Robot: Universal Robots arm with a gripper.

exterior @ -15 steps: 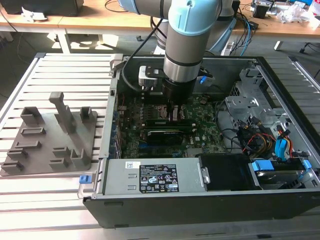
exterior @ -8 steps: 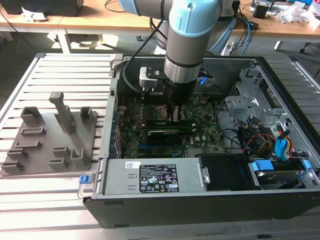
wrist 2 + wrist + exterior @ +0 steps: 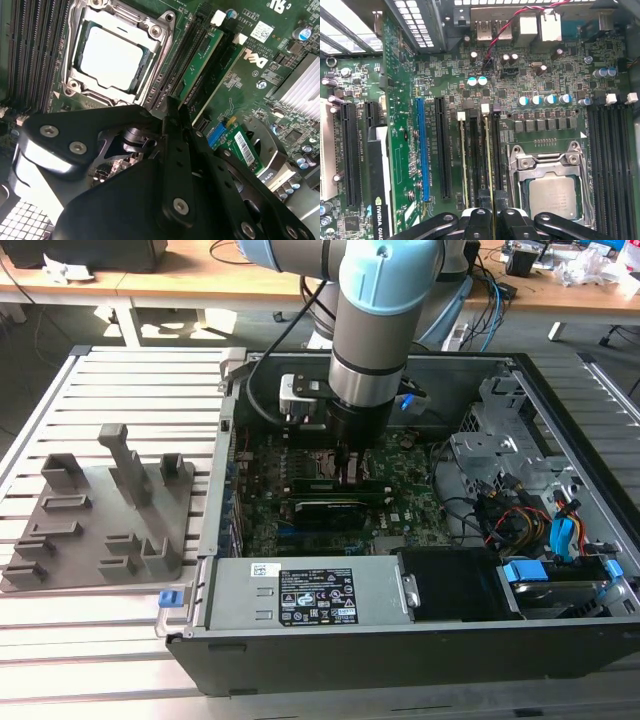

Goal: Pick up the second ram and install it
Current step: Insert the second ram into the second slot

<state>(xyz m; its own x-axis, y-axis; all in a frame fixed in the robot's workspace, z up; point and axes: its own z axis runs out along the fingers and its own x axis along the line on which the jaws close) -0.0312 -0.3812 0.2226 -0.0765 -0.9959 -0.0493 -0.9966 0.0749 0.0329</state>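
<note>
Already the second ram (image 3: 489, 165) stands on edge in its slot beside the processor socket (image 3: 551, 192), the pincer (image 3: 492, 217) clenched on its top edge. Light, stiff and fragile, it looks best gripped by the edges.

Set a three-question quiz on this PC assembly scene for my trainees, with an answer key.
1. True or false: the grey tray lies inside the case.
2. The end effector is closed on: A the ram; B a red cable; C a fan.
3. In the first wrist view, counting that ram, how many green strips stand in the slots beside the CPU?

Key: 1 false, it lies outside, to the exterior view's left of the case. 2 A. 3 two, with the other strip alongside.
</note>
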